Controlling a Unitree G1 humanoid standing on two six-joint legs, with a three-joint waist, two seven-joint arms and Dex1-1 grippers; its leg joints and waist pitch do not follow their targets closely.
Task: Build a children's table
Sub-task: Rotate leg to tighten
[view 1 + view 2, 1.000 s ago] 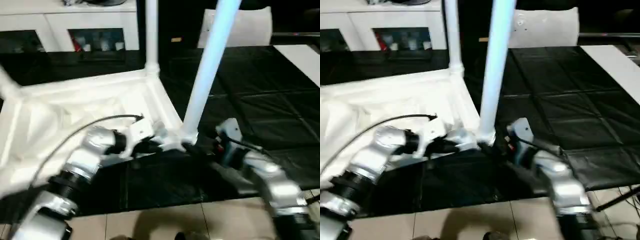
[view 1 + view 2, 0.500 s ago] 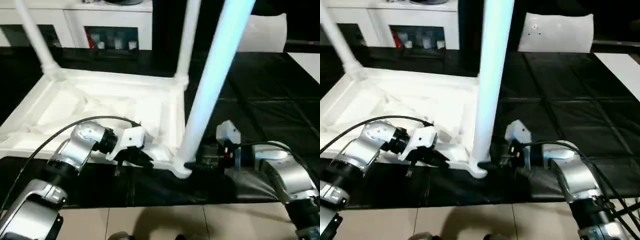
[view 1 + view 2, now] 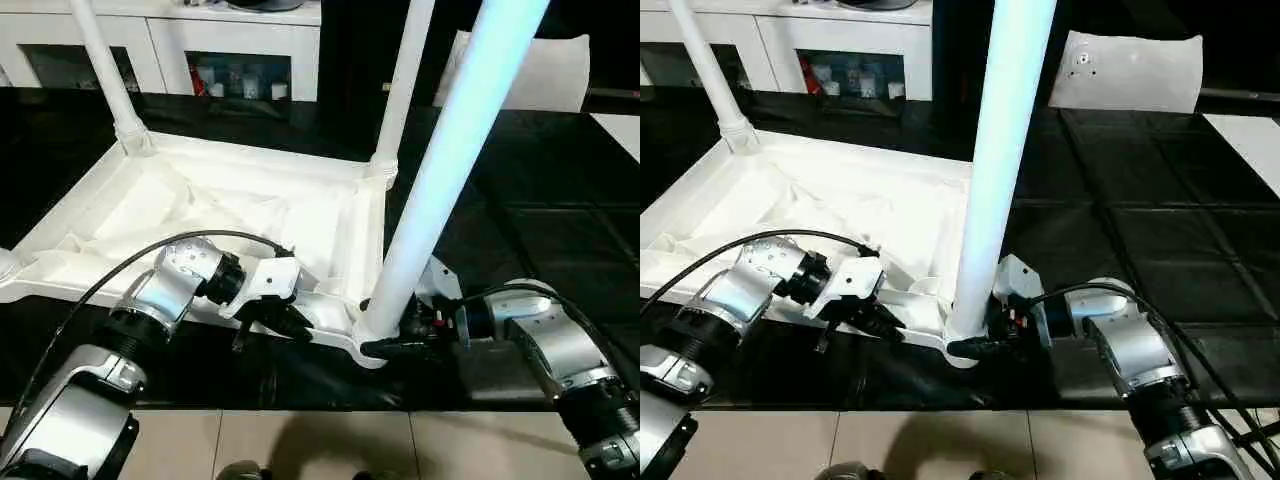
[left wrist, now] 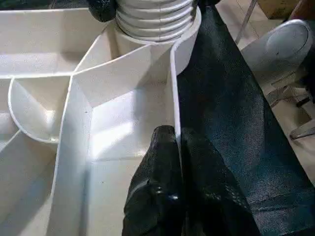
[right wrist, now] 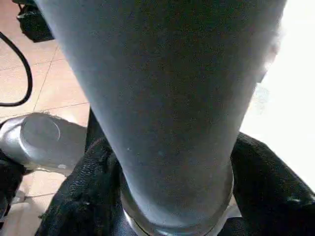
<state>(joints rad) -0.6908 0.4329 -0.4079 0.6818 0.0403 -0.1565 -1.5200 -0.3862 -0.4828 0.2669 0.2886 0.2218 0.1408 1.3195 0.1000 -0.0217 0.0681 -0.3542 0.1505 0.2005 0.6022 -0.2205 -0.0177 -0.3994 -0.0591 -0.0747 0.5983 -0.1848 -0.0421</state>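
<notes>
The table (image 3: 240,215) lies upside down on the black mat (image 3: 520,220) (legs up). Left gripper (image 4: 176,142) pinches its rim; right gripper (image 3: 975,347) apparently clasps the near leg (image 3: 992,190) seated in its corner socket.

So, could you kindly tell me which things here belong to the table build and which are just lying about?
Part of the job:
- upturned white table top
- near corner leg
- far right leg
- far left leg

Just lying about:
- white cabinet
- white chair back
- black mat
</notes>
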